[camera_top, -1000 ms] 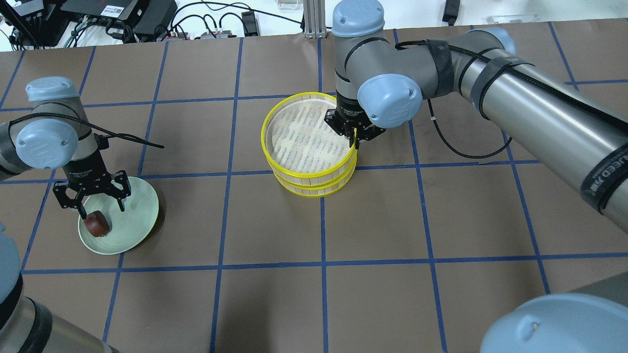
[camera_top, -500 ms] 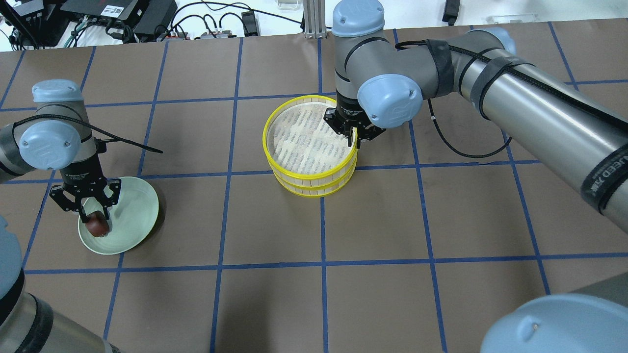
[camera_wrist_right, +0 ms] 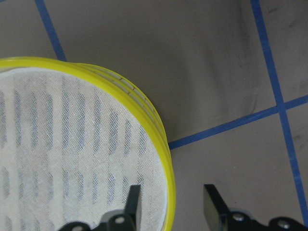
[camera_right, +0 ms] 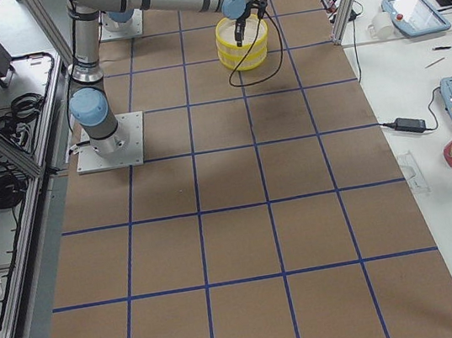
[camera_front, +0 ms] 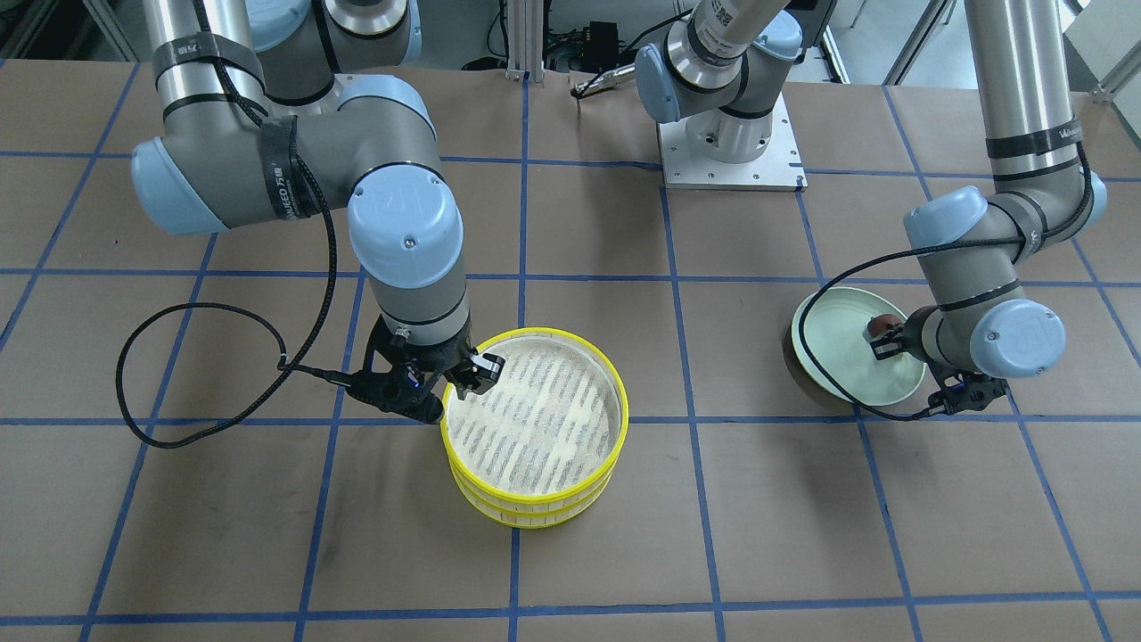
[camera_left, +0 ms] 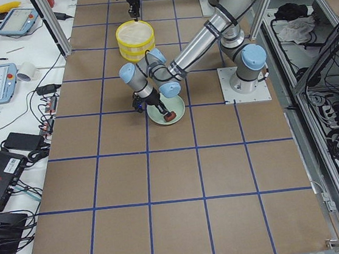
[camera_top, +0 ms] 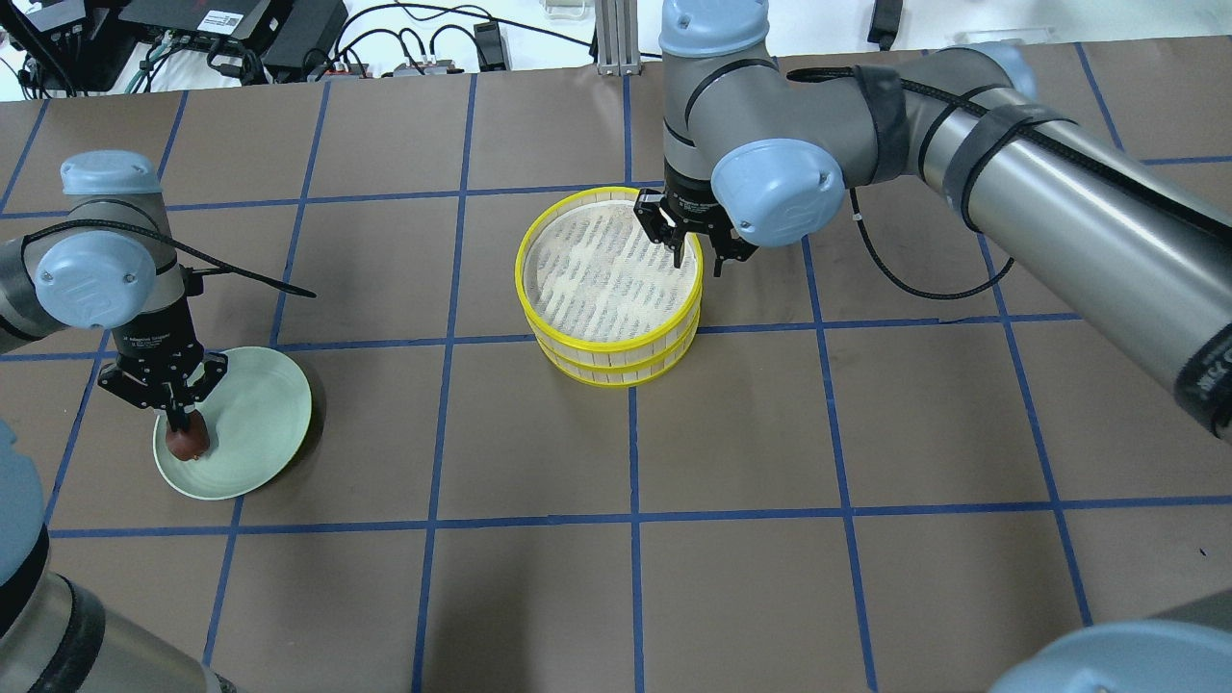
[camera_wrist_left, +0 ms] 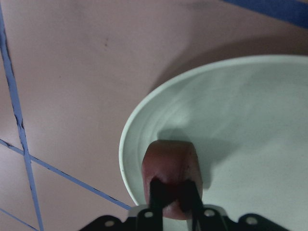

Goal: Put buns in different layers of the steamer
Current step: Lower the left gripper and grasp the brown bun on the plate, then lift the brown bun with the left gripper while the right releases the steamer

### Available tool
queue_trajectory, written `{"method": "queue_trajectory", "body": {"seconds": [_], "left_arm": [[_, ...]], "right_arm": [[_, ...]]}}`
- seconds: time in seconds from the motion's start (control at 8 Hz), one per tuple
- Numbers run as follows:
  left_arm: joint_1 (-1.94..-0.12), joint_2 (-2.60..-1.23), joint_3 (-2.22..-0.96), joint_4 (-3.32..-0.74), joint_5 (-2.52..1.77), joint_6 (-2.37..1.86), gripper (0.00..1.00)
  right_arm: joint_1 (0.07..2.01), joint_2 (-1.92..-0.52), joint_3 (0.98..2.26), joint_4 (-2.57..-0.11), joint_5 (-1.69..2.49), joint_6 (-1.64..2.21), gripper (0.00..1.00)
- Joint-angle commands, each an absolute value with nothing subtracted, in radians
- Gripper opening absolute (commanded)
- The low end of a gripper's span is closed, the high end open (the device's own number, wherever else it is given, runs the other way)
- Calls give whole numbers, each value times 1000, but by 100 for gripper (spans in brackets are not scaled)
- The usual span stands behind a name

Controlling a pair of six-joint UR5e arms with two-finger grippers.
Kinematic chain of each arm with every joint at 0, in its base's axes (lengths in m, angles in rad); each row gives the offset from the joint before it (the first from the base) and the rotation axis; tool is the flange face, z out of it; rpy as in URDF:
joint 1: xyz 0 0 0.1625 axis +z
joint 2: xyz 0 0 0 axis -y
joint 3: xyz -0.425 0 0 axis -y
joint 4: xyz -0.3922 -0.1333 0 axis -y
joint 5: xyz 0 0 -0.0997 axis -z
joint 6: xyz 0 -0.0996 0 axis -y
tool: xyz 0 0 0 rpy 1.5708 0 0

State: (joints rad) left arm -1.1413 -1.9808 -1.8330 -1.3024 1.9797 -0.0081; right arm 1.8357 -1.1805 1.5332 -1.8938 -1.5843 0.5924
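Left wrist-mounted view first: the left gripper has its two black fingers closed in on the reddish-brown bun, one on each flank. The bun sits right between the tips, pinched. It's a smooth, rounded oblong lump with a dull matte skin, and its free end pokes out ahead of the jaws. Underneath and ahead of the jaws spreads the pale green plate, round, glossy and shallow, with a raised rim. The bun is close by that rim, and whether it touches the plate or hangs just clear, I can't tell. Beyond the rim lies the brown paper table, matte and crossed by blue tape lines.

Over to the right gripper: jaws spread wide, gripping nothing. They straddle the bright yellow rim of the top steamer layer. One finger hangs on the inside above the white liner, the other outside over the table. The rim runs between them with a gap showing on either side. That liner is a fine mesh cloth with rows of grey stripes showing through. Below the jaws, the overhead exterior view shows the lower steamer layer stacked straight beneath the top one, with the same round shape, pale slatted wall and yellow hoop. The pair stands well apart from the plate.
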Motion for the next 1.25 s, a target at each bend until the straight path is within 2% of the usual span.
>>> {"method": "queue_trajectory", "body": {"seconds": [0.0, 0.25, 0.38, 0.5, 0.88, 1.12], "left_arm": [[-1141, -1961, -1807, -1304, 1982, -2, 0], [-1167, -1909, -1764, -1337, 1976, -2, 0], [-1198, -1892, -1734, -1385, 1976, -3, 0], [-1251, -1870, -1688, -1437, 1968, -11, 0], [-1386, -1813, -1626, -1489, 1829, -104, 0], [-1451, -1798, -1585, -1488, 1648, -240, 0]], "right_arm": [[1789, -1279, 1540, -1884, -1585, 585, 80], [1679, -1365, 1543, -1865, -1566, 488, 90], [1640, -1402, 1543, -1811, -1549, 435, 91], [1596, -1439, 1545, -1742, -1545, 334, 100], [1549, -1534, 1545, -1594, -1546, 259, 100], [1551, -1534, 1546, -1545, -1546, 241, 100]]}}
